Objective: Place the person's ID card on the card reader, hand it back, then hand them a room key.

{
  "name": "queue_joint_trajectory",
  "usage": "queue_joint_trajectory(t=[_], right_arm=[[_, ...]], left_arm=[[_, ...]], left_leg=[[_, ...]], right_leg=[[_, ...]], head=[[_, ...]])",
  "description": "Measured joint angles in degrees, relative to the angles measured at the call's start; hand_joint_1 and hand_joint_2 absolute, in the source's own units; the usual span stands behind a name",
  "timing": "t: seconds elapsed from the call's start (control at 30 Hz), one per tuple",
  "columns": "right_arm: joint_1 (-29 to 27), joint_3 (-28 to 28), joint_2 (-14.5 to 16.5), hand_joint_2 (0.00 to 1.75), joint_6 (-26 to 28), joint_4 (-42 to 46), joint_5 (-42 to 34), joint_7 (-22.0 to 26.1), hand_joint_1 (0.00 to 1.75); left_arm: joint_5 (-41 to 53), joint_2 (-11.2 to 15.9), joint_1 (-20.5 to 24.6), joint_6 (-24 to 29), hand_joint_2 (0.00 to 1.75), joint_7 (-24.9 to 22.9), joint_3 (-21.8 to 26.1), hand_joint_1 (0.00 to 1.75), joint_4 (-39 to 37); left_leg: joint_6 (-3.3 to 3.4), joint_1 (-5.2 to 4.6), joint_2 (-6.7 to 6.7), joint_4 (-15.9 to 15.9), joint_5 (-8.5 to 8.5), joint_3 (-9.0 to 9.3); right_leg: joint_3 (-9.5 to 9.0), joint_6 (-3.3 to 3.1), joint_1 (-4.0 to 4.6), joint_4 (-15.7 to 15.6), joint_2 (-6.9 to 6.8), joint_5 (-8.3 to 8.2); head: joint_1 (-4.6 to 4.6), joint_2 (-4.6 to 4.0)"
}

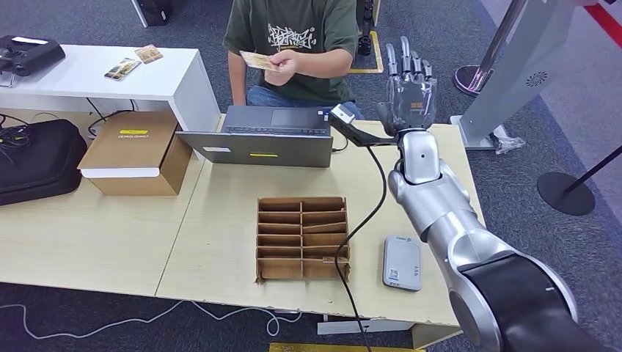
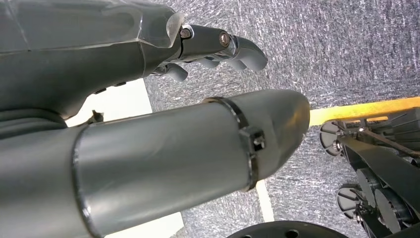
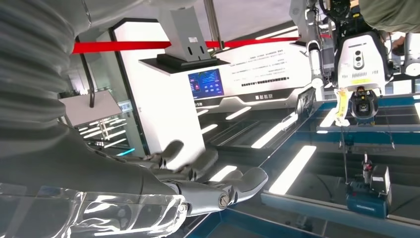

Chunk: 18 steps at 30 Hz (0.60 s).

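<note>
A person in a dark green shirt sits behind the table and holds the ID card (image 1: 258,61) in one hand. My right hand (image 1: 409,92) is raised above the table's far right side, fingers straight up and apart, holding nothing; it stands well to the right of the card. The grey card reader (image 1: 402,262) lies flat near the table's front edge, under my right forearm. A brown cardboard organiser (image 1: 301,237) with several slots stands mid-table. In the left wrist view my left hand (image 2: 218,47) hangs over grey carpet, fingers loosely extended and holding nothing.
A laptop (image 1: 265,136) sits at the table's far edge; a black cable runs from my right wrist's camera toward the front. A cardboard box (image 1: 136,152) and a black bag (image 1: 37,158) lie at the left. Two cards (image 1: 133,61) rest on a white side table. Stanchions stand at the right.
</note>
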State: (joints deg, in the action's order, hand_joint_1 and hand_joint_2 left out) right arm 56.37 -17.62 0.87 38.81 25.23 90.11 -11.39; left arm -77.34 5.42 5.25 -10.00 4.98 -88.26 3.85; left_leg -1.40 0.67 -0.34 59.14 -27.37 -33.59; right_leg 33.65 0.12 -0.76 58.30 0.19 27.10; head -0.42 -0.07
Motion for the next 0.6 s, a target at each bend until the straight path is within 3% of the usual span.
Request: queue_joint_trajectory(t=[0.6], right_arm=[[-0.12, -0.02, -0.14, 1.75, -0.02, 0.03, -0.01, -0.28, 0.00]], left_arm=[[0.61, 0.09, 0.03, 0.05, 0.00, 0.00, 0.00, 0.00, 0.00]], left_leg=[[0.00, 0.00, 0.01, 0.00, 0.00, 0.01]], right_leg=[[0.01, 0.00, 0.00, 0.00, 0.01, 0.00]], head=[[0.00, 0.01]])
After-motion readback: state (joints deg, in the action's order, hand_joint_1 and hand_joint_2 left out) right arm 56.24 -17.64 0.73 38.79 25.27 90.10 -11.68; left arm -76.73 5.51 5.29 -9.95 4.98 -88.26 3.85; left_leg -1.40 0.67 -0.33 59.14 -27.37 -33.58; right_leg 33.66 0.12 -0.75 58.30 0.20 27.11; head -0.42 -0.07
